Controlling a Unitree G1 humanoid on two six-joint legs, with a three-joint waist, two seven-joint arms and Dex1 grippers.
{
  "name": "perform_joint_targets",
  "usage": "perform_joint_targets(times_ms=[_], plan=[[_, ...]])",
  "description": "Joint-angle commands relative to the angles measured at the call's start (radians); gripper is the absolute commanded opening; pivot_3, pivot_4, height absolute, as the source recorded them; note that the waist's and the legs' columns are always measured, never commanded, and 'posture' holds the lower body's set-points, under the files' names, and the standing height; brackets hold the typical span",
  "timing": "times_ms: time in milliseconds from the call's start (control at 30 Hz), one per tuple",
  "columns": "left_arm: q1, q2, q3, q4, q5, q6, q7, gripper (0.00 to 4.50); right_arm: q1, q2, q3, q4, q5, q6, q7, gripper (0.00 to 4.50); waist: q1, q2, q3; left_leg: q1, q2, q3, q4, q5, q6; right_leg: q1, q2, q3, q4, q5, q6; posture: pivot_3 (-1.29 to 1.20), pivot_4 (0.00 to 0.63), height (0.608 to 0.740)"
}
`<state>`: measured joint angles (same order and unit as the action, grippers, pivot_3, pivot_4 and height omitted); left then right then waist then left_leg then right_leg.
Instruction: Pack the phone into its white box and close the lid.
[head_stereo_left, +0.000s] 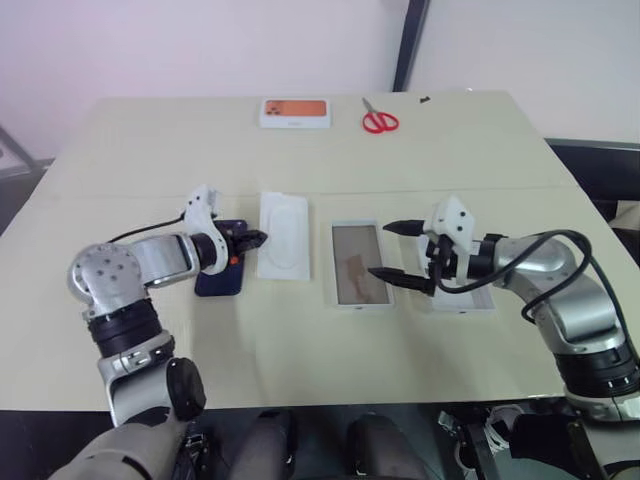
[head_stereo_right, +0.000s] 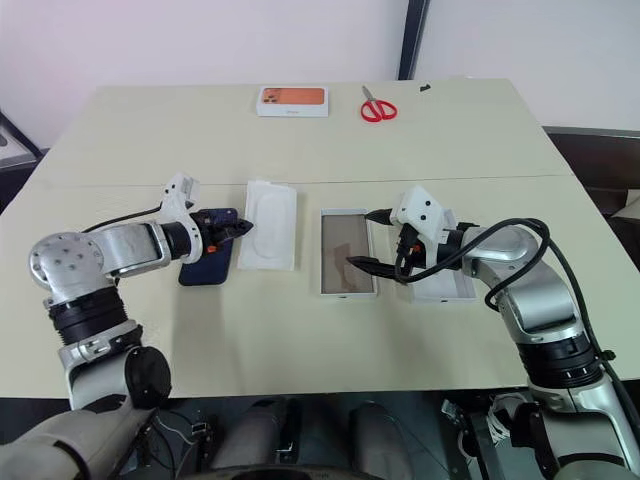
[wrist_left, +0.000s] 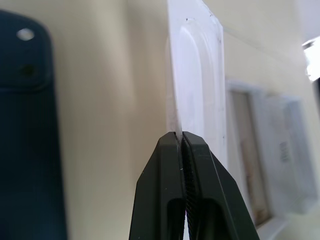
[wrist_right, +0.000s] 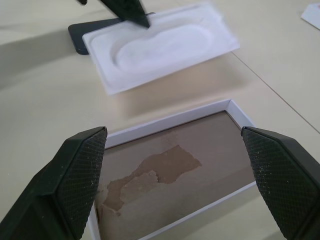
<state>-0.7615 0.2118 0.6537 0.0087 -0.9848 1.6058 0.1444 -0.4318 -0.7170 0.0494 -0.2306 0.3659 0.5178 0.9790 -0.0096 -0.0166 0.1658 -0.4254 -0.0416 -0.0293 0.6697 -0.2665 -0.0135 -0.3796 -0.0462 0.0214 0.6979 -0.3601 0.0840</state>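
Note:
The dark navy phone (head_stereo_left: 218, 275) lies flat on the table, partly under my left wrist. Just right of it, held up off the table, is a flat white insert (head_stereo_left: 284, 235) with an oval recess. My left gripper (head_stereo_left: 257, 238) is shut, its tips pinching the insert's left edge. The white box (head_stereo_left: 358, 300) with its torn brownish floor sits open right of the insert. My right gripper (head_stereo_left: 395, 252) hovers open over the box's right side with nothing between its fingers (wrist_right: 80, 170). The lid (head_stereo_left: 470, 303) lies right of the box, mostly hidden under that hand.
A small white box with an orange phone picture (head_stereo_left: 295, 112) and red-handled scissors (head_stereo_left: 380, 121) lie at the table's far edge. A seam (head_stereo_left: 120, 195) crosses the tabletop behind the work area.

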Motion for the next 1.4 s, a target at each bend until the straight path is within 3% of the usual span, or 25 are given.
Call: perform_joint_targets(times_ms=[33, 167, 367, 633, 867, 1000, 1167, 1200, 1400], plan=[[-0.079, -0.025, 0.014, 0.019, -0.04, 0.009, 0.031, 0.08, -0.028, -0.017, -0.021, 0.002, -0.003, -0.019, 0.004, 4.5, -0.001, 0.0, 0.0, 0.0, 0.0, 0.0, 0.0, 0.0, 0.0, 0.0, 0.0, 0.0, 0.0, 0.0, 0.0, 0.0, 0.15, 0.74], [-0.158, -0.139, -0.022, 0.078, -0.029, 0.009, 0.111, 0.08, -0.054, -0.031, -0.026, 0.046, -0.02, -0.041, 0.01, 4.5, 0.007, 0.0, 0.0, 0.0, 0.0, 0.0, 0.002, 0.0, 0.0, 0.001, 0.0, 0.0, 0.0, 0.0, 0.0, 0.0, 0.15, 0.74], [-0.159, -0.286, -0.063, 0.077, -0.045, 0.009, 0.245, 0.08, -0.052, -0.049, -0.041, 0.062, -0.03, -0.055, 0.009, 4.5, -0.001, -0.001, 0.0, 0.0, 0.0, 0.0, 0.002, 0.0, 0.0, 0.001, 0.0, 0.0, 0.0, 0.0, 0.0, 0.0, 0.15, 0.74], [-0.087, -0.37, -0.133, 0.008, -0.046, 0.009, 0.366, 0.08, -0.028, -0.07, -0.063, 0.052, -0.03, -0.054, -0.006, 4.5, 0.001, -0.001, 0.0, 0.0, 0.0, 0.0, 0.001, 0.0, 0.0, 0.001, 0.0, 0.0, 0.0, 0.0, 0.0, 0.0, 0.15, 0.74], [-0.044, -0.374, -0.163, -0.032, -0.078, 0.009, 0.413, 0.08, -0.029, -0.066, -0.054, 0.064, -0.038, -0.063, -0.007, 4.5, 0.001, -0.001, 0.0, 0.0, 0.0, 0.0, 0.002, 0.0, 0.0, 0.001, 0.0, 0.0, 0.0, 0.0, 0.0, 0.0, 0.15, 0.74], [-0.03, -0.36, -0.186, -0.04, -0.118, 0.009, 0.422, 1.43, -0.037, -0.065, -0.046, 0.074, -0.042, -0.066, -0.002, 4.5, 0.003, -0.001, 0.0, 0.0, 0.0, 0.0, 0.002, 0.0, 0.0, 0.001, 0.0, 0.0, 0.0, 0.0, 0.0, 0.0, 0.15, 0.74], [-0.01, -0.332, -0.226, -0.045, -0.184, 0.009, 0.412, 4.09, -0.042, -0.069, -0.039, 0.083, -0.051, -0.072, 0.013, 4.5, 0.002, -0.001, 0.0, 0.0, 0.0, 0.0, 0.002, 0.0, 0.0, 0.001, 0.0, 0.0, 0.0, 0.0, 0.0, 0.0, 0.15, 0.74], [-0.009, -0.326, -0.232, -0.046, -0.194, 0.009, 0.41, 4.45, -0.042, -0.069, -0.039, 0.084, -0.052, -0.073, 0.015, 4.5, 0.001, -0.001, 0.0, 0.0, 0.0, 0.0, 0.002, 0.0, 0.0, 0.001, 0.0, 0.0, 0.0, 0.0, 0.0, 0.0, 0.15, 0.74], [-0.037, -0.189, -0.242, -0.08, -0.258, 0.009, 0.319, 4.45, -0.04, -0.079, -0.039, 0.084, -0.063, -0.072, 0.021, 4.5, -0.001, -0.001, 0.0, 0.0, 0.0, 0.0, 0.002, 0.0, 0.0, 0.001, 0.0, 0.0, 0.0, 0.0, 0.0, 0.0, 0.15, 0.74]])
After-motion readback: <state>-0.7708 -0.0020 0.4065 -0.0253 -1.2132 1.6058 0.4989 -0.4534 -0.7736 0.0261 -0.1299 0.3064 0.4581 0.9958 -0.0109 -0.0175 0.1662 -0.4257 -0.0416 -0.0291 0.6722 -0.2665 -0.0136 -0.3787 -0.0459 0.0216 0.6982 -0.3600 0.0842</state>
